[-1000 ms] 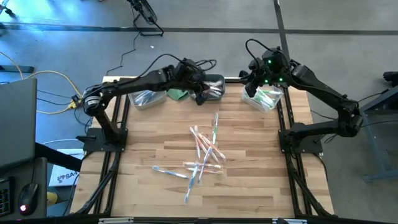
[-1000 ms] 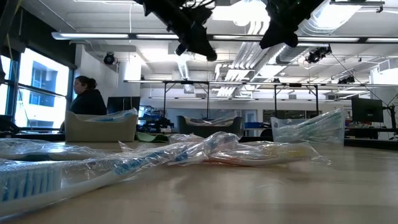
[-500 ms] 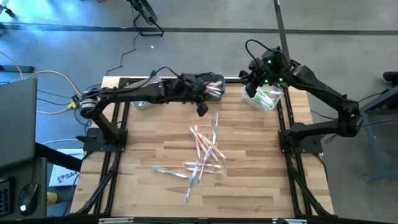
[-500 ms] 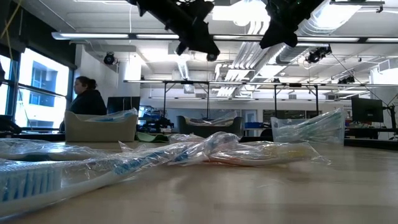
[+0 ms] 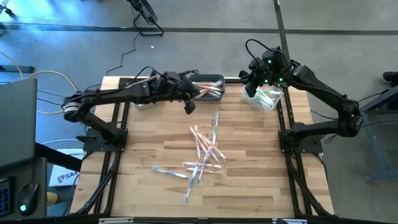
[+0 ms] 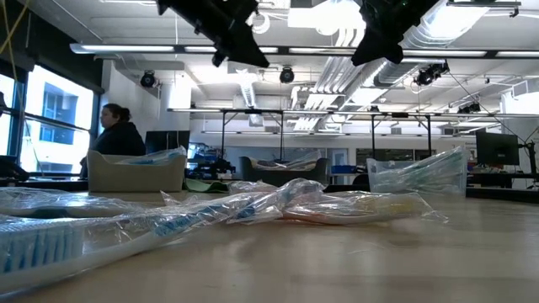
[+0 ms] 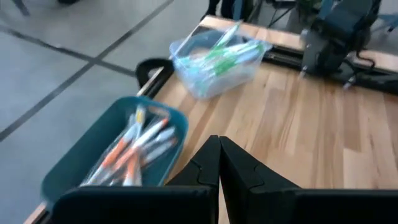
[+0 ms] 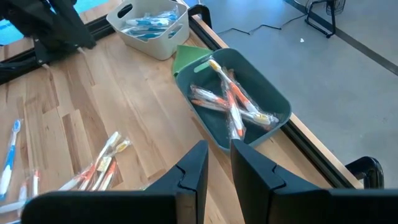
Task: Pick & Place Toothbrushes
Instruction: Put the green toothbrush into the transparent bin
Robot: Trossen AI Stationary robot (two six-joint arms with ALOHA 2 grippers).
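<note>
Left gripper (image 5: 189, 106) swung leftward, pressed together, empty | right gripper (image 5: 256, 79) over clear bin (image 5: 263, 98), slightly parted

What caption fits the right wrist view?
Orange toothbrushes in a dark green bin, blue ones in a white bin beyond.

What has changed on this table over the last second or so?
The left gripper, shut and empty, swung from beside the dark bin back toward the left side of the table. The right gripper stayed over the clear bin. The loose toothbrushes lie as before.
</note>
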